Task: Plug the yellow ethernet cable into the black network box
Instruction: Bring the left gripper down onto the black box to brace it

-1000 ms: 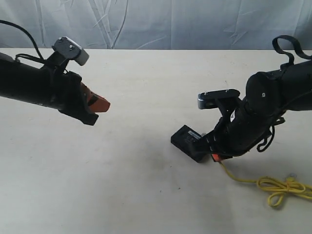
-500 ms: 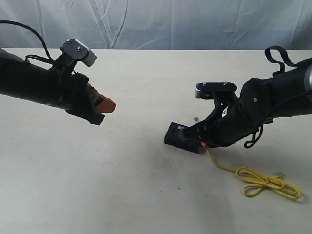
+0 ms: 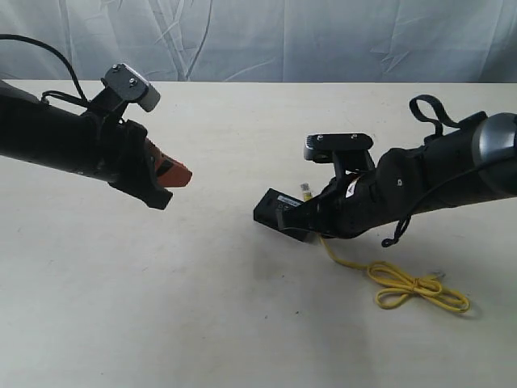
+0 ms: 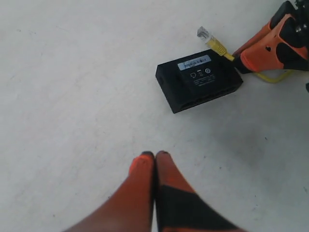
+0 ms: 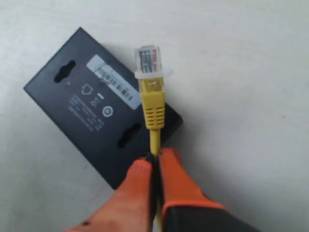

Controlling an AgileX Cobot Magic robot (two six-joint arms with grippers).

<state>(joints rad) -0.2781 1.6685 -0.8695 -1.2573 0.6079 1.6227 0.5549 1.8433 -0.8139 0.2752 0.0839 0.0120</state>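
Table (image 3: 242,331): pale, matte surface; carries the task items. A wrinkled light cloth backdrop (image 3: 283,40) hangs behind it.

Right arm (image 3: 440,170): black, reaches in low from the right of the exterior view and bends down to the table near the middle.

Left arm (image 3: 56,145): black, enters from the left of the exterior view and is raised above the table, well apart from the task items.

Left end effector (image 4: 154,155): orange fingers pressed together, tips touching, nothing between them. It points toward the box from a distance.

Right end effector (image 5: 153,162): orange fingers clenched on the yellow ethernet cable (image 5: 153,111), gripping the cord just behind the yellow strain boot.

Black network box (image 4: 200,82): flat rectangular unit lying on the table near the middle, label side up, directly in front of the right end effector.

Cable run: from the grip the cord trails over the table to the right in the exterior view and ends in a bow loop (image 3: 412,288) lying flat.

Label strip (image 5: 112,82): pale sticker with printed bars, near one long edge of the box top.

Clear plug (image 5: 147,59): projects forward from the boot, over the box's edge; not seated in any port. Contact with the box cannot be determined.
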